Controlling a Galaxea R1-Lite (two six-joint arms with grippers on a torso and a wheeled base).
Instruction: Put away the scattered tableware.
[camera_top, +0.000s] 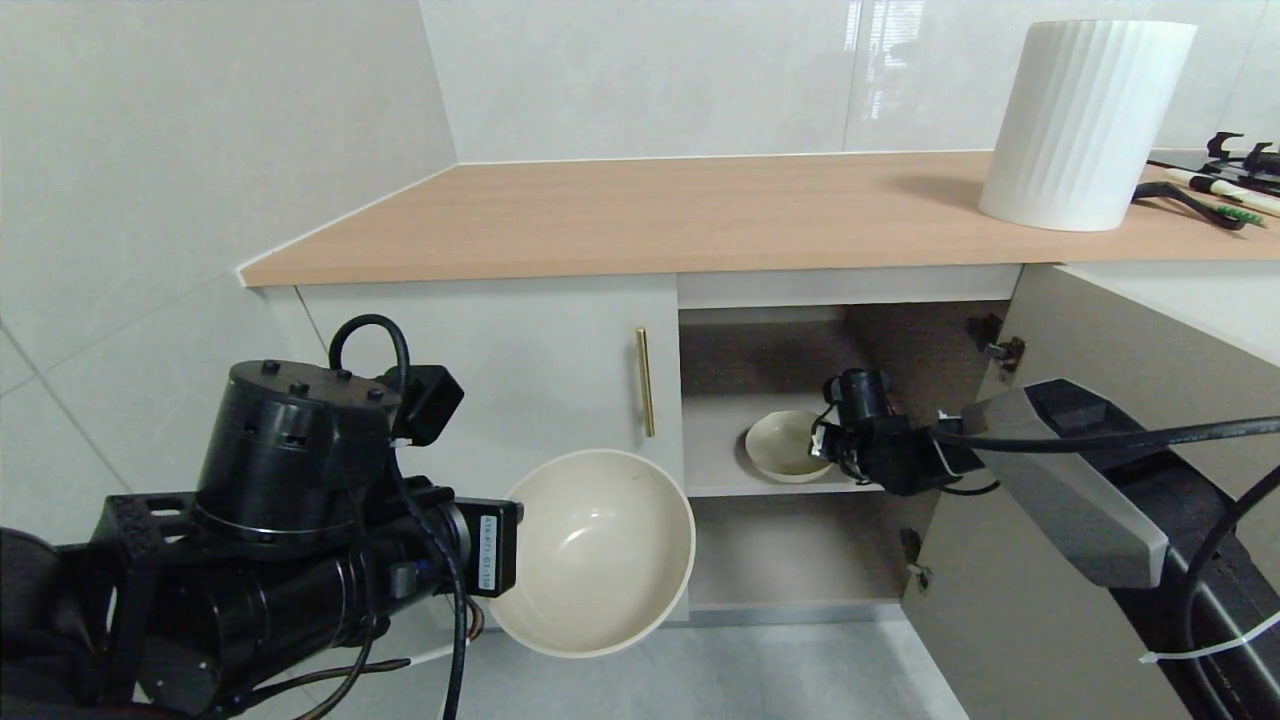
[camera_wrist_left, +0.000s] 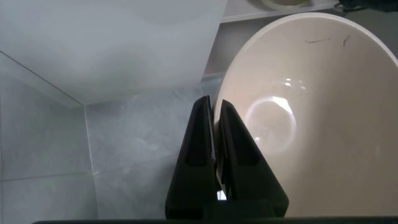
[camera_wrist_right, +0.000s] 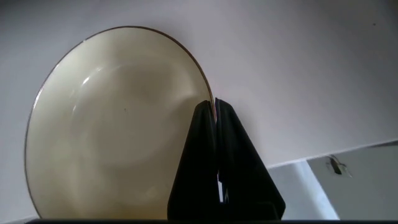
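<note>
A: What is the left gripper (camera_wrist_left: 215, 109) doing?
B: It is pinching the rim of the big bowl (camera_top: 600, 550) with its fingers pressed together on it. It is holding the bowl in the air in front of the closed cupboard door (camera_top: 500, 350), above the floor, so that one is not put away yet

A: And in the open cupboard?
B: The right gripper (camera_wrist_right: 216, 107) is clamping the edge of the small dish (camera_top: 780, 445), which is looking to be resting on the shelf (camera_top: 715, 440). I am judging that piece nearly done, only needing release

A: Anything waiting on the counter (camera_top: 650, 215)?
B: A white ribbed jar (camera_top: 1085, 120) is standing there, and a few utensils (camera_top: 1215, 195) are lying at the far right. I cannot tell whether those are counting as tableware, so more may be remaining
</note>
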